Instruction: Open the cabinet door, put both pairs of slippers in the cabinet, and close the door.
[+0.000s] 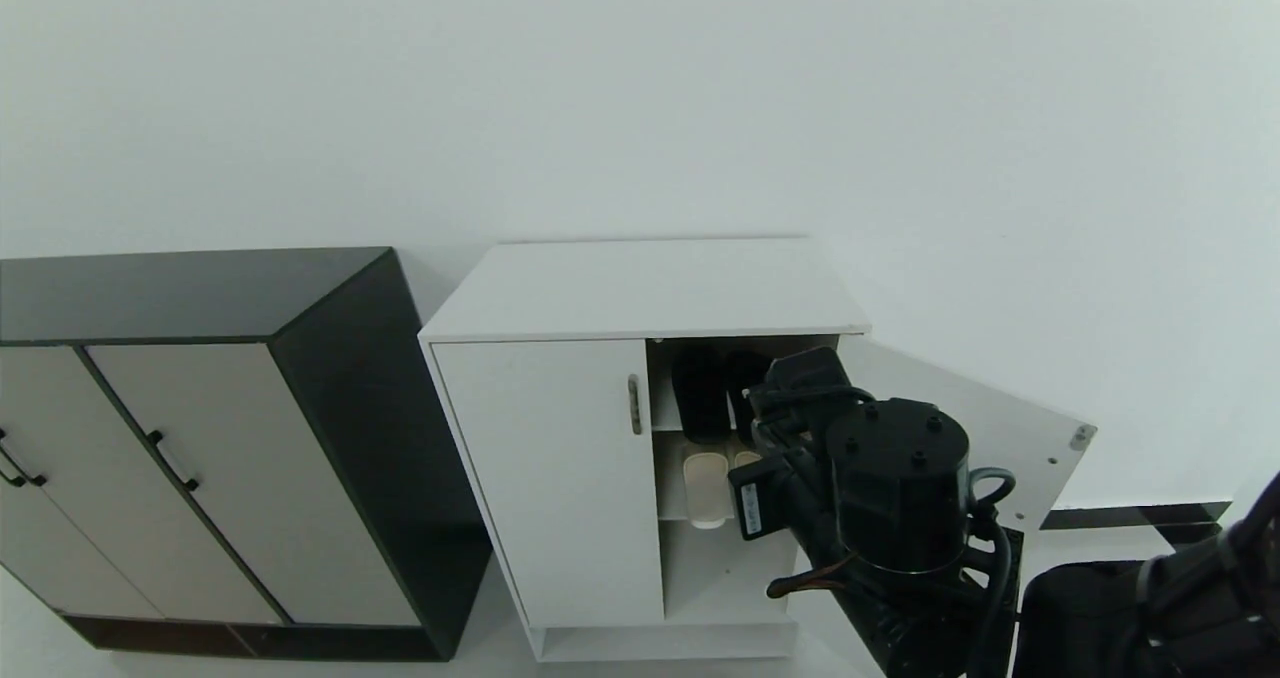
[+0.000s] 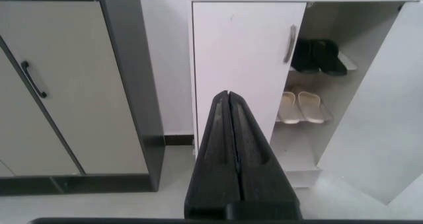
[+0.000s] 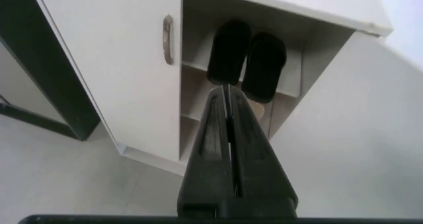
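The white cabinet (image 1: 640, 288) stands with its right door (image 1: 1000, 428) swung open and its left door (image 1: 550, 478) closed. A black pair of slippers (image 1: 700, 393) sits on the upper shelf, and a cream pair (image 1: 705, 483) on the shelf below. My right arm (image 1: 880, 488) is in front of the open side. My right gripper (image 3: 228, 95) is shut and holds nothing, just short of the black slippers (image 3: 248, 52). Farther back, my left gripper (image 2: 229, 95) is shut and empty, facing the closed door (image 2: 244, 65). Both pairs (image 2: 320, 55) (image 2: 301, 107) show beyond it.
A dark cabinet (image 1: 200, 298) with pale doors stands close on the left of the white one. The closed white door has a metal handle (image 1: 634, 404) at its inner edge. The open door (image 3: 357, 131) juts out on the right. Pale floor (image 2: 165, 207) lies in front.
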{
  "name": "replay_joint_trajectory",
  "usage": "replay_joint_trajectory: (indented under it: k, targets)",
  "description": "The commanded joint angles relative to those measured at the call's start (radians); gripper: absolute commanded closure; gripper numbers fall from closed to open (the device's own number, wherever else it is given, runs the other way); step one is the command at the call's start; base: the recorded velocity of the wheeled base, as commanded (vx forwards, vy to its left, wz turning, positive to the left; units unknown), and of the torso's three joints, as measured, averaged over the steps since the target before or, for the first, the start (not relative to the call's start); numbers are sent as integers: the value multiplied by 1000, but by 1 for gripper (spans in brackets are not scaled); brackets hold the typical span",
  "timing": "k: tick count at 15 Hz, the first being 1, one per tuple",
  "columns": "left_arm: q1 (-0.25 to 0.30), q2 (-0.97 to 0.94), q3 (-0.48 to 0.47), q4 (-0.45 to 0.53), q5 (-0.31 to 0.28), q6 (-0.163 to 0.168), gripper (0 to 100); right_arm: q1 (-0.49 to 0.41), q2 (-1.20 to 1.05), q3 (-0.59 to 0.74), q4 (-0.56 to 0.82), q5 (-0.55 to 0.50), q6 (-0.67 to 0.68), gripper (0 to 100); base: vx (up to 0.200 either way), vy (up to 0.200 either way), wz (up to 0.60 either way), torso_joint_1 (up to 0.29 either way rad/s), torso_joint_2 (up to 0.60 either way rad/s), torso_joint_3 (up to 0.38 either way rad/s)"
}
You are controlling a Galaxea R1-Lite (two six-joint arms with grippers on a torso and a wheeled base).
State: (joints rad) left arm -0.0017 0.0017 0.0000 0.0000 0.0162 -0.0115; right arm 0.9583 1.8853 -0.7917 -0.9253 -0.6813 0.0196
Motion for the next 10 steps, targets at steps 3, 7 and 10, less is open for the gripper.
replay_joint_trajectory:
  k: [3, 7, 10]
  targets:
    - [0, 1, 0, 0, -1, -2, 100, 0, 1, 52, -98, 5, -35, 100, 0, 0, 0, 242, -546, -310]
    - [0, 1, 0, 0, 1, -5, 100, 0, 26, 58, -173, 6, -81, 100, 0, 0, 0, 63, -138, -79]
    - [0, 1, 0, 0, 1, -5, 100, -1, 26, 60, -173, 19, -82, 100, 0, 0, 0, 0, 0, 0]
